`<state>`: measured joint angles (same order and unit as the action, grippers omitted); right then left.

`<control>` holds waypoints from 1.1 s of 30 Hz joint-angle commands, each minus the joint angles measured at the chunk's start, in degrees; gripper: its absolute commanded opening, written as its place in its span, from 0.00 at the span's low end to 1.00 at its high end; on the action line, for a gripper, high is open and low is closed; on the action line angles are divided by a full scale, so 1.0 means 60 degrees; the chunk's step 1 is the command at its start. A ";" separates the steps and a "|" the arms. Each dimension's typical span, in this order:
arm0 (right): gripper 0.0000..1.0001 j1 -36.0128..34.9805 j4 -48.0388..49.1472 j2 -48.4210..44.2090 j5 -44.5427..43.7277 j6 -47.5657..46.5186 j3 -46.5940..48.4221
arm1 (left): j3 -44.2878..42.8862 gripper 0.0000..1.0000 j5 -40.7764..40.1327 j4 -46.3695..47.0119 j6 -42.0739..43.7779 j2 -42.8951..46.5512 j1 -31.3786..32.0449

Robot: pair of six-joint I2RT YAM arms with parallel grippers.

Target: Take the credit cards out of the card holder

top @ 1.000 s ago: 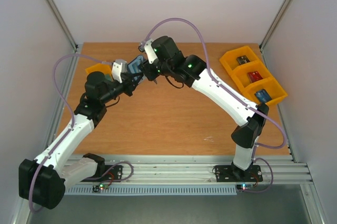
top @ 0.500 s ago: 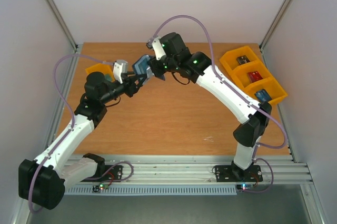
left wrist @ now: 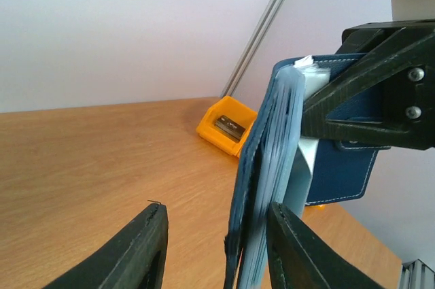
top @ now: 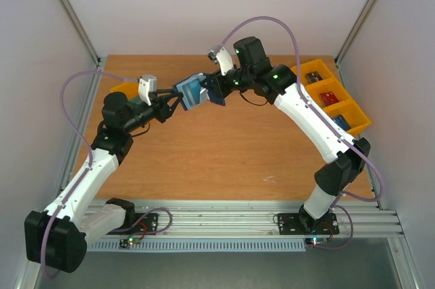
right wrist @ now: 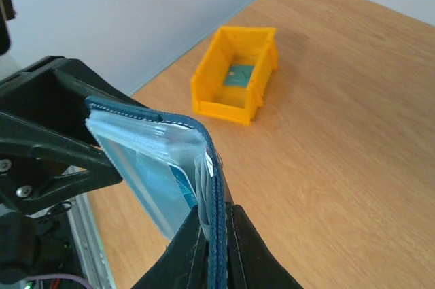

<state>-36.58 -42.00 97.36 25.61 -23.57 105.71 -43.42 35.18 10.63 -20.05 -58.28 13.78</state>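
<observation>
small yellow plastic bin [right wrist: 234, 88], far left: flat teal item inside, shown by the right wrist view. 
left gripper [left wrist: 217, 211]: fingers spread. The left wrist view alone shows the dark navy booklet-like card holder [left wrist: 262, 166] edge-on between them, close beside one. 
right gripper [right wrist: 216, 234]: clenched on the holder's edge, aloft at far centre.

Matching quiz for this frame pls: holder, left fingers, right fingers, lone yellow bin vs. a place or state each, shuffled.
1 holder
2 left fingers
3 right fingers
4 lone bin

A far left of the table
B shut on the holder
C apart, holder's edge between them
D up in the air

Pairs: 1-D, 2-C, 3-B, 4-A
</observation>
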 commanded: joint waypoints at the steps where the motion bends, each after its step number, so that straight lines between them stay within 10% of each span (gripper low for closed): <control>1: 0.01 0.0070 0.0539 -0.0377 0.1514 -0.0168 -0.0021 | 0.0117 0.42 0.0209 0.0500 0.0244 0.0148 -0.0037; 12: 0.01 0.0394 0.0391 -0.0543 0.2818 -0.0414 -0.0009 | 0.0216 0.38 0.0143 0.0532 0.0140 0.0238 -0.0184; 25: 0.01 0.0399 0.0242 -0.0458 0.4346 -0.0537 0.0109 | 0.0220 0.63 0.2602 0.1420 0.0180 0.0194 -0.0188; 31: 0.01 0.0409 0.0063 -0.0501 0.4898 -0.0860 0.0092 | 0.0220 0.06 0.2637 0.1599 0.0064 0.0250 -0.0195; 33: 0.04 0.0489 0.0094 -0.0547 0.4683 -0.0812 0.0032 | 0.0220 0.00 0.2636 0.1460 0.0072 0.0276 -0.0188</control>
<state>-33.54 -41.67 96.60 49.91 -27.14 105.58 -42.48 50.98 16.12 -19.31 -57.41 12.88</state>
